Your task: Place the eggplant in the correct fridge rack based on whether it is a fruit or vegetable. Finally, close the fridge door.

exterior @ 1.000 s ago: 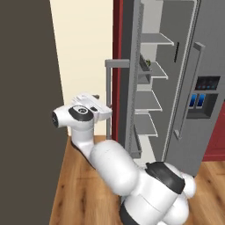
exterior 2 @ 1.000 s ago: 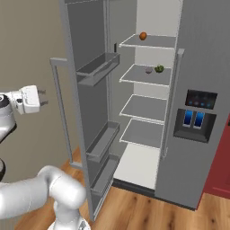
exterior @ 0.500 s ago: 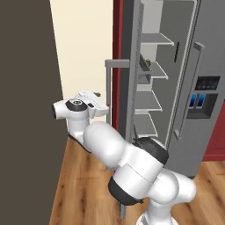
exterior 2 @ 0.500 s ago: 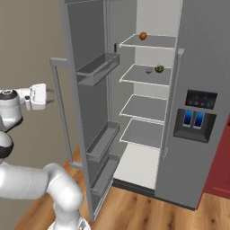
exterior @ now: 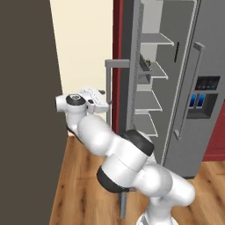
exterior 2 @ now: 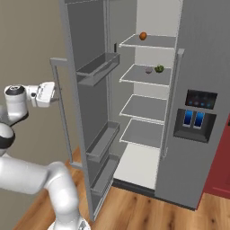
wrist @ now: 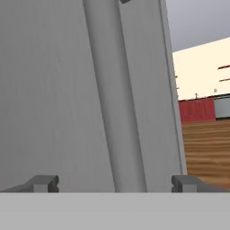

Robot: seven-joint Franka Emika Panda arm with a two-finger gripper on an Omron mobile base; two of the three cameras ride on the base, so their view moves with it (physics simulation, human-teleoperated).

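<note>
Eggplant [exterior 2: 148, 70] sits on the fridge rack [exterior 2: 134, 78] beside a green vegetable [exterior 2: 159, 68]; gripper [wrist: 114, 182], jaws wide and empty, faces the outer side of the open fridge door [exterior 2: 87, 112], its upright bar handle [wrist: 117, 108] centred between the fingertips.

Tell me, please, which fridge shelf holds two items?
The second shelf from the top: the eggplant and a green vegetable sit there, while the top shelf carries only an orange.
</note>
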